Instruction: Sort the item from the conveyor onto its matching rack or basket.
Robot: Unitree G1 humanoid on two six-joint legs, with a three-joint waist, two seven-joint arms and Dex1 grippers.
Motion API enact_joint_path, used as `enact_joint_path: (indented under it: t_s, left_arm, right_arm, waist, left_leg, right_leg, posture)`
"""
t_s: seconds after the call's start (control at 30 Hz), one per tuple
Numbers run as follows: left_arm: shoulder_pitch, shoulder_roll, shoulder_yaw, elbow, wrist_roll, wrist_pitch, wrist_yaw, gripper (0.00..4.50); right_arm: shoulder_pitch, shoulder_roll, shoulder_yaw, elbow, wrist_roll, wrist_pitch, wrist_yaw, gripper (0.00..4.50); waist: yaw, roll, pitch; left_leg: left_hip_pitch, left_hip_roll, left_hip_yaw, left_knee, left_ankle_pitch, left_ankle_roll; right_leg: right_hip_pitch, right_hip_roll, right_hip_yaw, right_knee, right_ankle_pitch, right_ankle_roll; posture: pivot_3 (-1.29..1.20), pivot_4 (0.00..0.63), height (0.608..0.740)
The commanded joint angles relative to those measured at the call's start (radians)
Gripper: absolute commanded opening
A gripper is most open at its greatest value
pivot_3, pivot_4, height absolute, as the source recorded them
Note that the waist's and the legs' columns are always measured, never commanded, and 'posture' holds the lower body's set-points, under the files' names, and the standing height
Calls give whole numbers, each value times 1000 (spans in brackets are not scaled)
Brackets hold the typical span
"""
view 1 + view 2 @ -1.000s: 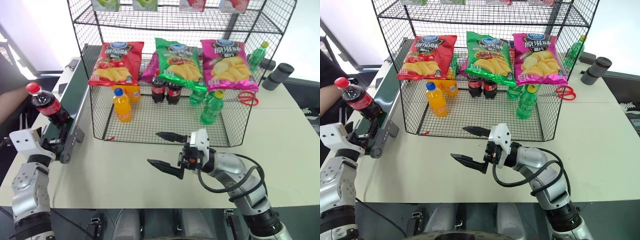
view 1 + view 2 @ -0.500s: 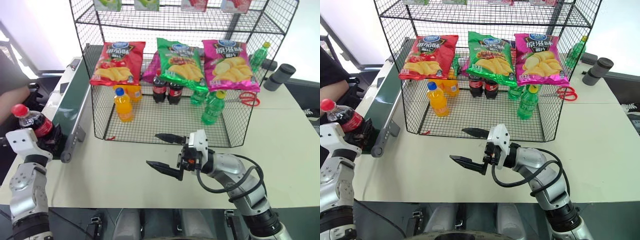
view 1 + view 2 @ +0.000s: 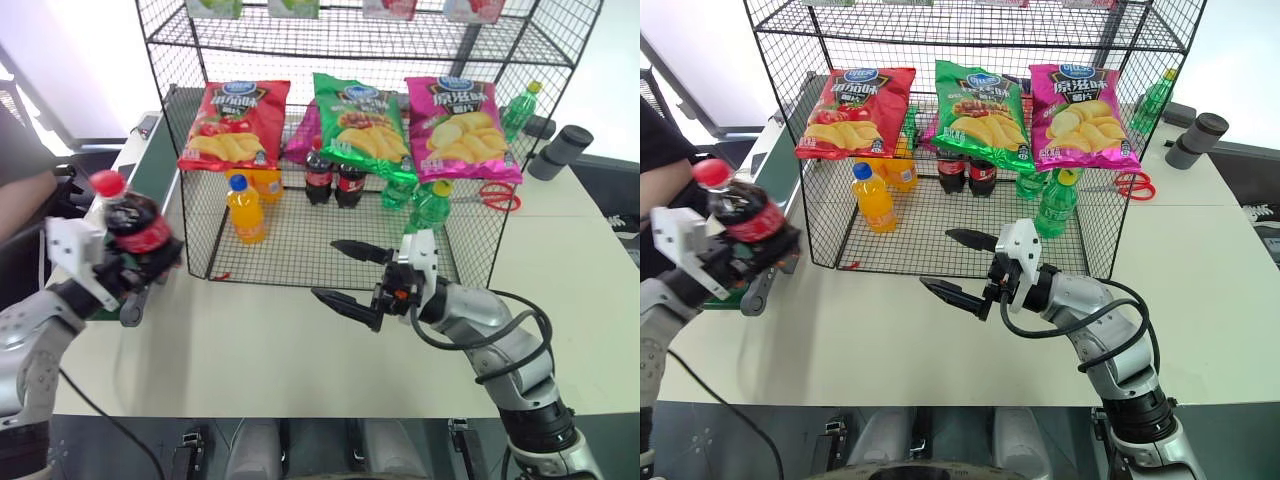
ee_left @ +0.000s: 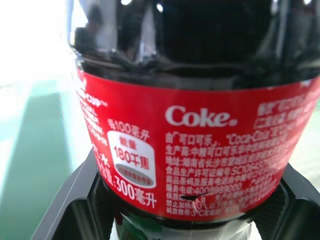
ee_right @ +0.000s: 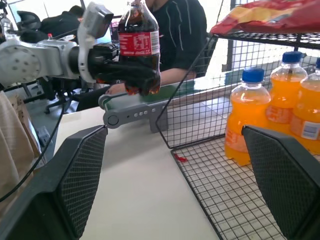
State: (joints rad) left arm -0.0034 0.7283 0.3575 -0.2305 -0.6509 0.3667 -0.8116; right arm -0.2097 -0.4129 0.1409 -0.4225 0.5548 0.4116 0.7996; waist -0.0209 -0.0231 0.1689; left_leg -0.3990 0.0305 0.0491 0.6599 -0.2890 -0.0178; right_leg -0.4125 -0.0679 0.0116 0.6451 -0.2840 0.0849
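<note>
- Left eye view: left gripper (image 3: 150,262) is clamped on the cola bottle (image 3: 135,222), holding it upright in the air above the near end of the conveyor (image 3: 140,215), just beside the rack (image 3: 190,180) at its left front corner.
- Left wrist view: the red label of the cola bottle sits between the two black fingers (image 4: 70,200), pressed on both sides.
- Right gripper (image 3: 355,275) hangs over the table (image 3: 250,350) in front of the rack, jaws spread wide, nothing between them, pointing toward the held bottle.
- Rack floor: two cola bottles (image 3: 330,180) stand side by side at mid-back; orange-drink bottle (image 3: 245,210) to their left; green bottles (image 3: 425,205) to the right.
- Three chip bags (image 3: 355,120) hang along the tier above.
- Red scissors (image 3: 490,197) lie on the table, right of the rack.
- A person's arm (image 3: 25,200) shows at the left edge.
</note>
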Motion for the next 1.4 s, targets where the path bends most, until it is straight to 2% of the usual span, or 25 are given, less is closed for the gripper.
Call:
enact_joint_path:
  t_s: [0.03, 0.27, 0.47, 0.7, 0.8, 0.83, 0.87, 0.97, 1.17, 1.4]
  left_arm:
    - [-31, 15, -123, -87, -7, 22, -103, 2913]
    - [-232, -94, -435, -76, 91, -13, -223, 2913]
    - [-354, -166, -547, 8, 155, -77, -325, 2913]
    - [-369, -193, -561, 38, 184, -100, -355, 2913]
    - [-374, -201, -562, 39, 184, -81, -352, 2913]
    - [-376, -202, -561, 38, 180, -67, -351, 2913]
    - [-377, -200, -559, 38, 169, -43, -353, 2913]
    - [-374, -193, -553, 39, 160, -9, -358, 4456]
    - [-313, -200, -503, 93, 235, -119, -278, 4456]
    - [-141, -195, -332, 149, 272, -227, -117, 4456]
  right_arm:
    - [-19, 5, -2, -53, 38, 28, -3, 4500]
    - [-42, 35, 20, -73, 53, 72, -32, 4500]
    - [-31, 37, 31, -84, 45, 83, -58, 4500]
    - [-10, 31, 30, -100, 58, 92, -72, 4500]
    - [-1, 31, 29, -109, 69, 101, -70, 3697]
    - [0, 32, 28, -110, 69, 102, -70, 3227]
    - [0, 32, 29, -109, 62, 98, -73, 2956]
    - [-6, 34, 31, -98, 44, 85, -79, 2937]
    - [-29, 63, 14, -17, -41, 1, -113, 2937]
    - [-91, 148, 1, 241, -242, -200, -245, 2937]
  waist:
    - [-2, 1, 1]
    - [6, 1, 1]
    - [5, 1, 1]
    - [7, 1, 1]
    - [8, 1, 1]
    - [8, 1, 1]
    - [8, 1, 1]
    - [8, 1, 0]
    - [5, 1, 0]
    - [6, 1, 0]
  left_leg:
    - [0, 0, 0, -1, 0, 0]
    - [-1, -1, 0, 0, 1, 0]
    - [-8, -1, 1, 5, 1, 1]
    - [-8, 1, 0, 7, 1, 1]
    - [-8, 1, 0, 7, 1, 1]
    - [-8, 1, 0, 7, 1, 1]
    - [-8, 1, 0, 7, 1, 1]
    - [-8, 1, 0, 8, 1, 1]
    - [-8, 1, 0, 8, 1, 1]
    - [-8, 2, 0, 8, 1, 1]
  right_leg:
    - [0, 0, 0, 0, 0, 0]
    - [-2, 1, 0, 2, 0, 1]
    - [-6, 5, 0, 4, 2, 5]
    - [-7, 12, 0, 6, 3, 5]
    - [-7, 12, 0, 6, 3, 6]
    - [-7, 12, 0, 6, 3, 6]
    - [-7, 12, 0, 6, 3, 6]
    - [-7, 13, 0, 6, 3, 6]
    - [-7, 13, 0, 7, 3, 7]
    - [-8, 13, 1, 9, 3, 6]
  posture:
    - [0, 150, 740]
    - [0, 150, 740]
    - [0, 150, 740]
    - [0, 150, 740]
    - [0, 150, 740]
    - [0, 150, 740]
    - [0, 150, 740]
    - [0, 150, 740]
    - [0, 150, 740]
    - [0, 150, 740]
